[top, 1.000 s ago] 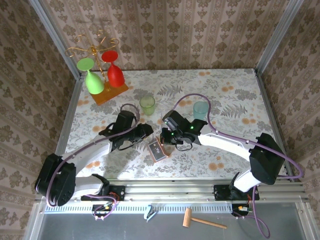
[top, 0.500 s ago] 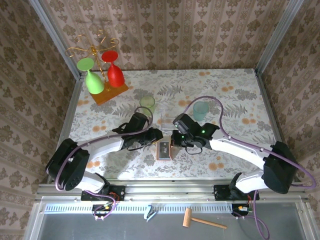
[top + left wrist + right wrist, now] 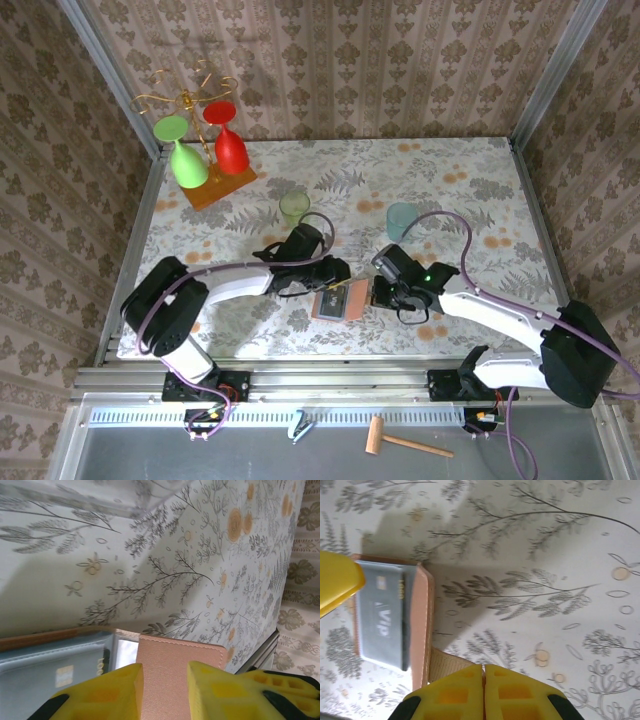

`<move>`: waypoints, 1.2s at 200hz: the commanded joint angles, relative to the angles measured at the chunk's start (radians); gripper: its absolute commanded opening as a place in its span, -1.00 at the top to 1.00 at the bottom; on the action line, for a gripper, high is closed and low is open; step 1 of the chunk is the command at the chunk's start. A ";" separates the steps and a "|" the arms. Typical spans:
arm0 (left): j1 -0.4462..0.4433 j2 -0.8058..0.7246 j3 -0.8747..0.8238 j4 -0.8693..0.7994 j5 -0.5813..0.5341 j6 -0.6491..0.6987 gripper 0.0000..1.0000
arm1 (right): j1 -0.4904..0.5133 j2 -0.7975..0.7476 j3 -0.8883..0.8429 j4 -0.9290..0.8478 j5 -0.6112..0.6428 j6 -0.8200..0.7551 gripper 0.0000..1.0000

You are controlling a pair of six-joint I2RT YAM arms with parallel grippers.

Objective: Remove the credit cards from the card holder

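The card holder (image 3: 352, 300) is held open above the floral table near the front middle, its salmon-pink flap (image 3: 175, 655) spread to the right. A grey card marked VIP (image 3: 382, 622) with a gold chip sits in its grey-blue pocket (image 3: 50, 665). The red card is hidden. My left gripper (image 3: 335, 274) is open, its yellow fingers (image 3: 107, 690) straddling the pink flap from above. My right gripper (image 3: 378, 293) is shut on a tan edge strip (image 3: 447, 662) of the card holder's right side, just above the table.
A green cup (image 3: 294, 209) and a teal cup (image 3: 402, 220) stand behind the arms. The glass rack with a green glass (image 3: 183, 160) and a red glass (image 3: 229, 145) stands back left. A wooden mallet (image 3: 400, 441) lies below the table's front rail.
Both arms have moved right, carrying the card holder along. It has opened wider, the pink flap now spread toward the right gripper.
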 commanded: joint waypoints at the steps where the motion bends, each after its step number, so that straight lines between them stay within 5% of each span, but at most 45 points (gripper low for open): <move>1: -0.026 0.045 0.046 0.054 0.040 -0.030 0.43 | -0.022 -0.006 -0.038 0.001 0.030 0.012 0.94; 176: 0.013 0.002 -0.047 0.077 0.028 -0.043 0.47 | -0.031 0.364 0.063 0.258 -0.111 -0.016 0.94; 240: 0.014 0.046 -0.079 0.120 0.039 -0.064 0.48 | -0.029 0.270 0.039 0.167 -0.082 -0.013 0.59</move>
